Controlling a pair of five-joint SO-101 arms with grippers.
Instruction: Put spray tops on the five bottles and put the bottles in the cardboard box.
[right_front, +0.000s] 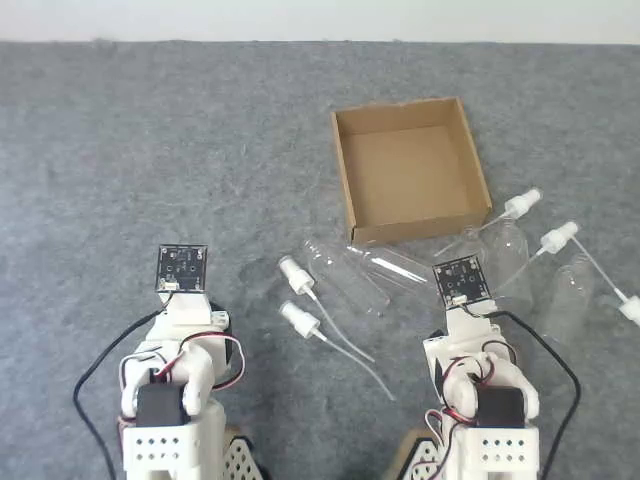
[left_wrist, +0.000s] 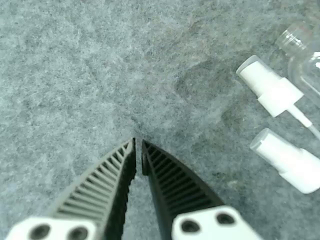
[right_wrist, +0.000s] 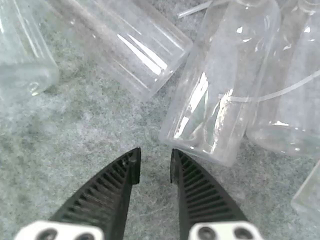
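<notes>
Grey felt surface (right_front: 150, 130): all the task's things are laid on its right half; nothing is seen assembled or boxed.

Brown cardboard box (right_front: 420, 229): open-topped, set toward the far edge, right of the middle; nothing is seen inside it.

Clear plastic bottles: laid on their sides without tops. Two (right_front: 345, 277) (right_front: 398, 266) lie just in front of the box's near wall, and others (right_front: 507, 250) (right_front: 567, 295) lie toward the right edge. A fifth cannot be counted with certainty, since the right arm covers part of the cluster.

White spray tops: five, all loose, each trailing a thin dip tube. Two (right_front: 296, 273) (right_front: 300, 318) lie near the middle of the surface; three (right_front: 522, 204) (right_front: 558, 237) (right_front: 630, 308) lie toward the right edge among the bottles.

Black ribbed left gripper (left_wrist: 139, 145): fingers pressed almost together with nothing held, over bare felt, the two middle tops (left_wrist: 270, 85) (left_wrist: 287, 160) near it.

Black ribbed right gripper (right_wrist: 154, 155): fingers slightly spread with nothing between them, just beside the base of one bottle (right_wrist: 225, 85).

Step in hand: judged to be the very start, with no bottle or top yet picked.

Next move: it is judged that a bottle must be gripped by its body with the neck kept free. The other fingers must be spread wider to take a top by its head, and the tube must be fed into the neck.

In the way: the bottles by the right gripper are crowded, some touching, and a tube is laid across them. Round bottles are likely to roll, and the thin tubes are likely to bend and miss the neck.
</notes>
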